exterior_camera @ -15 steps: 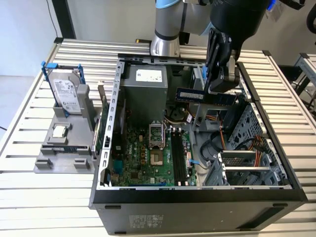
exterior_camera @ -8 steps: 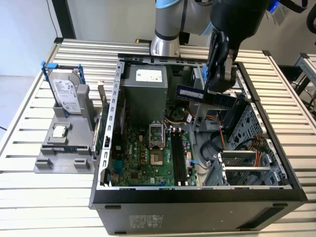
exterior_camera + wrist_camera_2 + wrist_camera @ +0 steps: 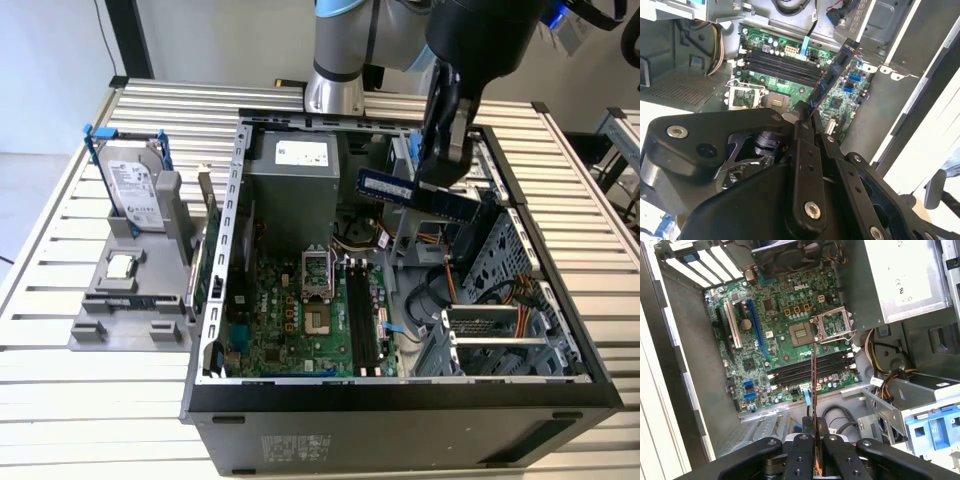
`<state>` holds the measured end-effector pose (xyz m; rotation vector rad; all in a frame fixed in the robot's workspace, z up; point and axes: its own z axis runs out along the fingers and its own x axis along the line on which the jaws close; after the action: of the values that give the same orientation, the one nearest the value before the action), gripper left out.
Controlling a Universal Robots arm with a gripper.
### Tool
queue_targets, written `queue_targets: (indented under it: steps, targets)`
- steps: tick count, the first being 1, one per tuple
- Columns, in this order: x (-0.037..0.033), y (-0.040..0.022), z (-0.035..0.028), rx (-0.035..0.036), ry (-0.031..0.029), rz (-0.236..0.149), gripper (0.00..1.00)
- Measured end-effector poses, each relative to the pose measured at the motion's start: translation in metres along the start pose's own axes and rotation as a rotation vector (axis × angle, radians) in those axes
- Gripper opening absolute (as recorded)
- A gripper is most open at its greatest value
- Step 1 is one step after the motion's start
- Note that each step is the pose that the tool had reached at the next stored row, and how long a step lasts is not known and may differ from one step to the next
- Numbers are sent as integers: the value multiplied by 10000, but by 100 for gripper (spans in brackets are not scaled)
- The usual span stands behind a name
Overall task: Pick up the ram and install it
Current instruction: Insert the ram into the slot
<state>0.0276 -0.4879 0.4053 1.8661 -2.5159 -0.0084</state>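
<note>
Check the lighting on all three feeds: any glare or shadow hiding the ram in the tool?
Exterior view: even light; the ram reads blue against the shadowed case. Second wrist view: the dark tool is in shade, the ram lit over the motherboard. First wrist view: table washed out white, no glare on the edge-on ram.

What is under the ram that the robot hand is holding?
In the first wrist view, the green motherboard and its long black slots lie below. The ram covers a narrow strip of them.
</note>
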Motion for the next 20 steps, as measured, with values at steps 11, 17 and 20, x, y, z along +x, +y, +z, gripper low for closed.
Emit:
queue_targets:
  steps: [11, 17, 20]
  targets:
    - [0, -1, -1, -3, -5, 700, 0]
    - [0, -1, 0, -4, -10, 1076, 0]
    - [0, -1, 0, -5, -11, 1263, 0]
